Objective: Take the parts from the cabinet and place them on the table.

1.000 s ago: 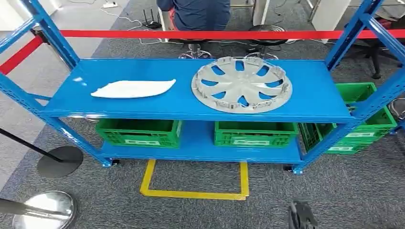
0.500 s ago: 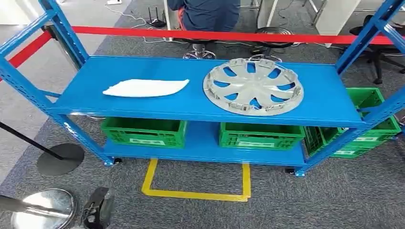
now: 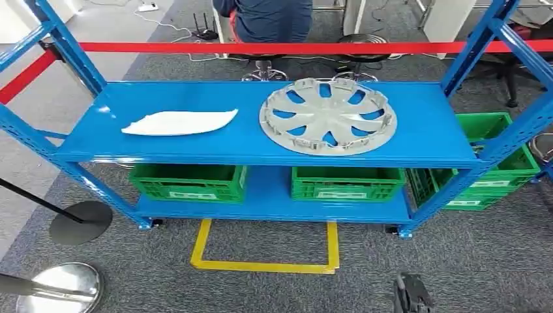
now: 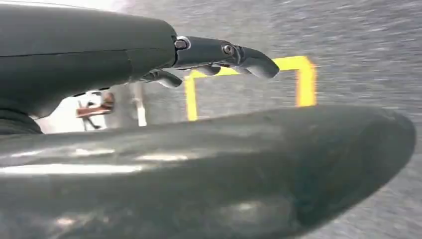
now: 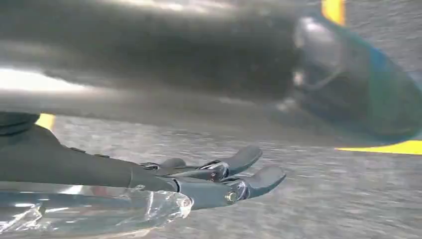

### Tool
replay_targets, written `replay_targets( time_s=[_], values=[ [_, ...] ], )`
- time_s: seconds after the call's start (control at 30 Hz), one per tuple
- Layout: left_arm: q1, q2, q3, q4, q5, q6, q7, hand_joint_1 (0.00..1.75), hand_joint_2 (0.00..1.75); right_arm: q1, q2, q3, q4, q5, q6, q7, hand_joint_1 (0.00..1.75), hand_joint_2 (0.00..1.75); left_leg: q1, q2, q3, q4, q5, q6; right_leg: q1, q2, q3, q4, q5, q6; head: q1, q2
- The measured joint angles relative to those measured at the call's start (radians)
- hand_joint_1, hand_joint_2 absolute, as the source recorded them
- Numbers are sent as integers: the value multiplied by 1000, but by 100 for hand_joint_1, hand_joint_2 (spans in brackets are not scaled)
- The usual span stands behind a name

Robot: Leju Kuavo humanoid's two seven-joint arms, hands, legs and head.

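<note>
lying on the blue cabinet point(image 3: 195, 140) top shelf, the thin white panel point(image 3: 180, 122) looks light and bendy, best lifted by its long edges, while the stiff, ribbed wheel cover point(image 3: 327, 115) to its right suits a rim grasp. the left hand point(image 4: 219, 57) and right hand point(image 5: 219, 180) hang loose and empty. since half a second ago the view swung back and the right hand shows low instead of the left.

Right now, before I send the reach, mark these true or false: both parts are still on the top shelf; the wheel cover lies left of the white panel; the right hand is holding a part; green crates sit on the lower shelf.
1. Both parts lie on the top shelf: true.
2. The wheel cover lies left of the white panel: false, it lies to its right.
3. The right hand holds a part: false, its fingers are apart and hold nothing.
4. Green crates sit on the lower shelf: true.
</note>
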Motion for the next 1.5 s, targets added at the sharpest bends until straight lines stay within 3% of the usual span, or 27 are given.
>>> replay_targets(
  time_s=[0.03, 0.07, 0.17, 0.23, 0.33, 0.37, 0.4, 0.43, 0.5, 0.53, 0.67, 0.73, 0.77, 0.83, 0.87, 0.9, 0.97, 1.03, 1.07, 1.13, 1.17, 1.2, 1.27, 1.37, 1.4, 1.43, 1.5],
  values=[
    [-23, -1, 0, -17, 0, 0, 0, 0, 0, 18, 0, 0, 14, 0, 0, 2, 0, 0, 1, 2, 40, -71, 8, 2, 3, -3, -2, 0, -1, 6, 0, 0],
    [-51, -2, 0, -40, 0, 0, -1, 0, 0, 44, 0, 0, 43, 0, 0, 3, 0, 0, -2, 0, 42, -81, 8, 10, 9, -6, -15, 2, -6, 13, 1, 0],
    [-129, -5, 0, -120, 0, 0, -2, 0, 0, 127, 0, 0, 123, 0, 1, 4, 0, 0, -5, -2, 40, -81, 6, 27, 5, -8, -4, -9, -1, 26, 0, 0],
    [-185, -6, 0, -189, 0, 0, -3, 0, 0, 185, 0, 0, 192, 0, 0, 5, 0, 0, 3, -6, 43, -87, 13, 40, 5, -12, -12, 20, -26, 37, 3, 0],
    [-261, -5, 0, -292, 0, 0, -3, 0, 0, 261, 0, 1, 300, 0, 1, 5, 0, 0, 0, -17, 41, -85, 12, 46, 3, -20, -124, 258, -153, 45, 5, 0],
    [-278, -4, 0, -312, 0, 0, -3, 0, 0, 281, -1, 1, 323, 0, 1, 6, 0, 0, -1, -23, 42, -85, 11, 47, 3, -19, -152, 314, -168, 45, 5, 0],
    [-288, -4, 0, -324, 0, 0, -3, 0, 0, 295, -2, 1, 335, 0, 0, 6, 0, 0, -1, -26, 43, -85, 11, 47, 3, -19, -158, 319, -158, 45, 5, 0],
    [-290, -4, 1, -328, 0, 0, -3, 0, 0, 300, -2, 1, 339, 0, 0, 6, 0, 0, 0, -27, 46, -85, 9, 46, 3, -19, -140, 274, -122, 44, 5, 0],
    [-266, -5, 0, -323, 0, 0, -3, 0, 0, 273, -2, 1, 329, 0, 0, 3, 0, 0, 2, -24, 54, -85, 4, 38, 1, -22, -51, 91, -28, 42, 5, 0],
    [-246, -6, 0, -311, 0, 0, -3, 0, 0, 251, -2, 1, 314, 0, 0, 2, 0, 175, 0, -20, 57, -85, 0, 32, -2, -22, -9, 11, -5, 42, 6, 0],
    [-137, -6, 0, -199, 0, 0, -2, 0, 0, 134, 0, 1, 200, 0, 1, 0, 0, 175, 0, -16, 57, -89, 2, 13, 9, -21, -6, 10, -4, 15, 2, 0],
    [-73, -8, 0, -132, 0, 0, 0, 0, 0, 73, 2, 1, 126, 0, 1, 0, 0, 175, 0, -12, 53, -72, -20, 3, 1, -17, 0, -2, 3, 1, 0, 0],
    [-46, -9, 0, -98, 0, 0, 0, 0, 0, 46, 1, 0, 96, 0, 1, -1, 0, 175, 0, -9, 27, -20, -53, 1, 1, -14, -1, -2, 3, -4, -6, 0],
    [-2, -4, 0, -36, 0, 0, 0, 0, 0, -2, 0, 0, 30, 0, 0, -1, 0, 175, 0, -5, -64, 153, -136, -4, 3, -7, -6, -2, 3, -6, -5, 0],
    [16, -3, 0, -14, 0, 0, 0, 0, 0, -17, 0, 0, 9, 0, 0, -1, 0, 175, -1, -5, -101, 224, -157, -5, 4, -4, -7, -2, 3, -6, -5, 0],
    [29, -3, 0, 1, 0, 0, 0, 0, 0, -25, 0, 0, -5, 0, 0, -1, 0, 175, -1, -5, -114, 245, -152, -4, 4, -1, -7, -2, 3, -6, -5, 0],
    [28, -3, 0, 8, 0, 0, 0, 0, 0, -22, 0, 0, -11, 0, 0, 0, 0, 175, -1, -4, -80, 167, -83, 0, 4, 2, -4, -2, 3, -5, -6, 0],
    [-11, -2, 0, -7, 0, 0, 0, 0, 0, 10, 0, 0, 7, 0, 0, 0, 0, 175, -1, 0, 21, -32, 8, 8, 4, -2, 0, -2, 2, -2, -6, 0],
    [-38, -3, 0, -24, 0, 0, 0, 0, 0, 33, 0, 0, 25, 0, 0, 1, 0, 175, -5, 4, 50, -86, 5, 11, 13, -7, -18, 1, -3, 6, -6, 0],
    [-95, -4, 0, -76, 0, 0, -2, 0, 0, 87, 0, 0, 78, 0, 0, 3, 0, 175, -6, 1, 45, -93, -7, 22, 11, -10, -9, -13, -14, 16, -3, 0],
    [-124, -6, 0, -110, 0, 0, -2, 0, 0, 118, 1, 0, 112, 0, 0, 4, 0, 175, -5, -6, 48, -98, -19, 33, 10, -17, 3, 21, 7, 28, -4, 0],
    [-153, -7, 0, -151, 0, 0, -2, 0, 0, 152, 1, 0, 151, 0, 1, 3, 0, 0, -3, -8, 56, -97, -23, 42, 10, -25, 4, 28, 6, 35, -2, 0],
    [-212, -7, 0, -229, 0, 0, -3, 0, 0, 216, 1, 0, 231, 0, 1, 5, 0, 0, -1, -13, 70, -95, -3, 53, 9, -27, -13, 72, -49, 38, 3, 0],
    [-281, -4, 1, -311, 0, 0, -3, 0, 0, 279, 0, 1, 316, 0, 1, 6, 0, 0, -2, -22, 73, -93, -5, 54, 7, -26, -132, 297, -165, 43, 7, 0],
    [-289, -3, 1, -328, 0, 0, -3, 0, 0, 290, -2, 1, 333, 0, 0, 6, 0, 0, -1, -23, 75, -93, -7, 54, 6, -26, -157, 333, -171, 46, 6, 0],
    [-293, -3, 1, -335, 0, 0, -3, 0, 0, 297, -3, 1, 343, 0, 0, 5, 0, 0, 1, -24, 78, -93, -11, 51, 4, -26, -159, 321, -152, 51, 7, 0],
    [-276, -5, 1, -334, 0, 0, -3, 0, 0, 286, -3, 1, 339, 0, 0, 4, 0, 0, 10, -26, 92, -93, -23, 40, -2, -27, -100, 174, -52, 60, 6, 0]
  ],
)
